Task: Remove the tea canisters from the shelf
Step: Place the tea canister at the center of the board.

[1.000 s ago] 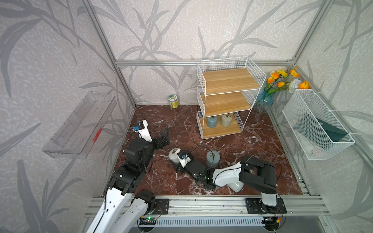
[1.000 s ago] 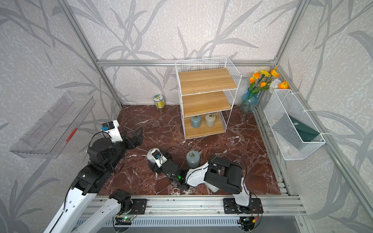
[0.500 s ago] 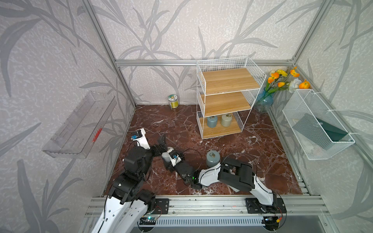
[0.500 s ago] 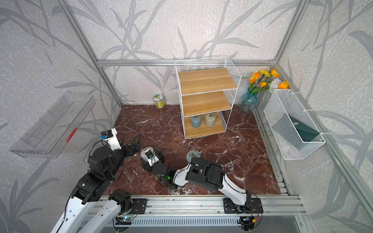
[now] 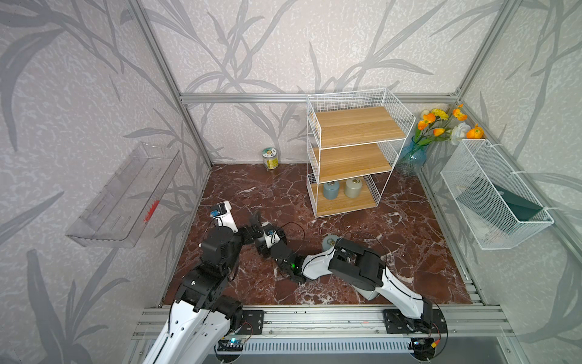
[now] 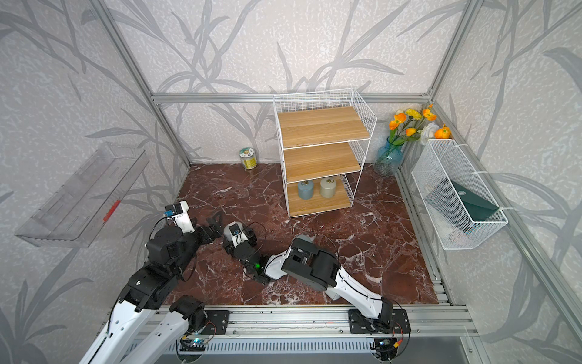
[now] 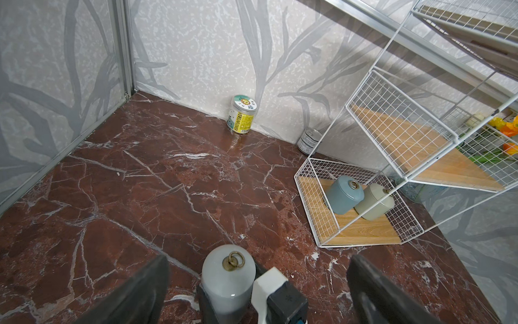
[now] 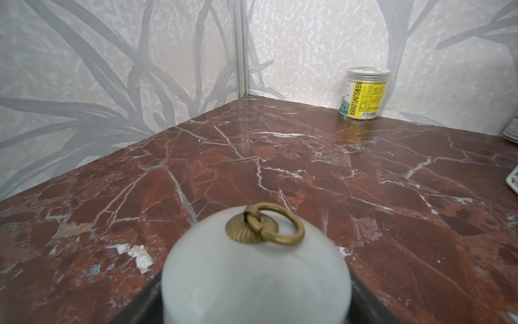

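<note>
My right gripper (image 8: 256, 308) is shut on an off-white tea canister (image 8: 252, 275) with a brass ring, held low over the floor. In the left wrist view that canister (image 7: 228, 277) stands well below the wide-apart fingers of my open left gripper (image 7: 259, 262), touching neither. In both top views the two grippers meet at the left: the left gripper (image 5: 254, 224) (image 6: 216, 224) and the right gripper (image 5: 267, 239) (image 6: 234, 240). The shelf (image 5: 356, 126) (image 6: 321, 121) holds a blue-grey canister (image 5: 330, 190) (image 7: 343, 193) and a pale beige canister (image 5: 354, 188) (image 7: 374, 204) on its bottom board. Another blue-grey canister (image 5: 328, 242) stands on the floor, partly behind my right arm.
A green-and-yellow tin (image 5: 270, 157) (image 8: 364, 94) stands at the back wall, and a silver tin (image 7: 309, 140) sits behind the shelf. A flower vase (image 5: 412, 157) is in the back right corner. A white mesh basket (image 5: 491, 195) and a clear tray (image 5: 126, 195) hang on the side walls.
My right arm has lowered the off-white canister, keeping it well below the left gripper's open fingers. The right arm now partly covers the floor canister.
</note>
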